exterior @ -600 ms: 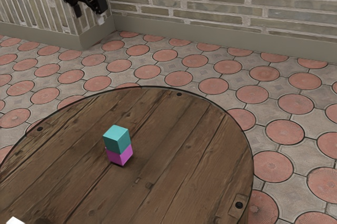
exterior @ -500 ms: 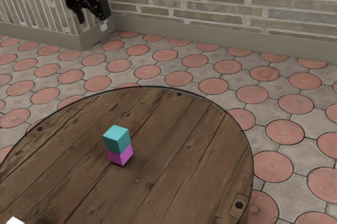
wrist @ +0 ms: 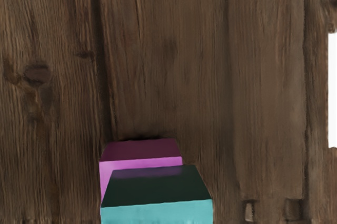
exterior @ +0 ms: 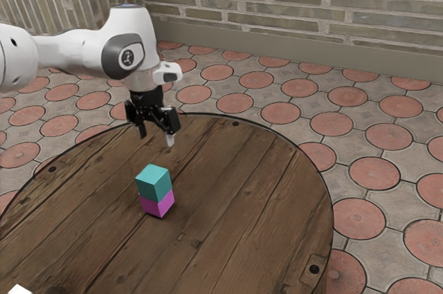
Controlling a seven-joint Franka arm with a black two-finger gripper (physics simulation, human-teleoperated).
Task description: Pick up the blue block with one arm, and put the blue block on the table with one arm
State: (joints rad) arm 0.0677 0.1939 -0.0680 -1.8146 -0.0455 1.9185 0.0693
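Round emblem [exterior: 127, 57] on the grey joint cover [exterior: 110, 59] of the white robot arm [exterior: 73, 52], its marking too small to read.

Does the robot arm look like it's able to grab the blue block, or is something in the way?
Probably yes. The blue block sits on the pink block with nothing on top, and the gripper hovers above, open and empty.
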